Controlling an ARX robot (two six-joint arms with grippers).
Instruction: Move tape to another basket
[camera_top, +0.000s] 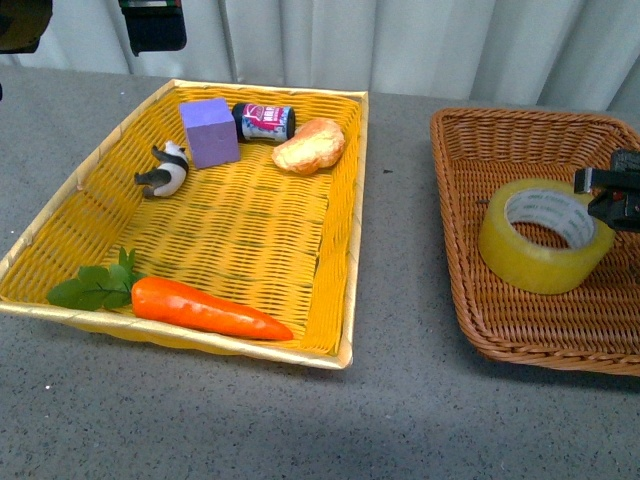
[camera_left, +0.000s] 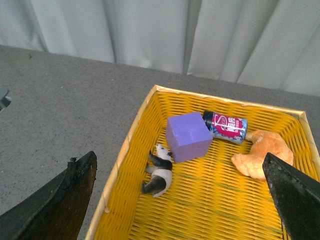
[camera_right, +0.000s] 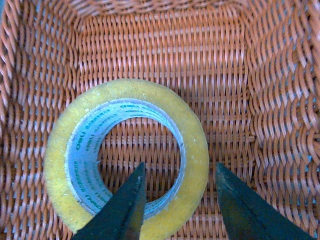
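The tape (camera_top: 545, 235), a wide translucent yellow roll with a white printed core, lies flat on the floor of the brown wicker basket (camera_top: 500, 140) at the right. In the right wrist view the tape (camera_right: 192, 150) fills the middle of the basket floor (camera_right: 165, 55). My right gripper (camera_right: 180, 172) is open and straddles the roll's wall, one finger inside the core hole and one outside. It shows at the right edge of the front view (camera_top: 612, 195). My left gripper (camera_left: 180, 200) is open and empty above the yellow tray (camera_left: 120, 165).
The yellow woven tray (camera_top: 345, 230) at the left holds a purple cube (camera_top: 209, 131), a small can (camera_top: 264, 122), a croissant (camera_top: 309, 145), a toy panda (camera_top: 166, 170) and a carrot (camera_top: 205, 307). Grey tabletop lies between the two trays. A curtain hangs behind.
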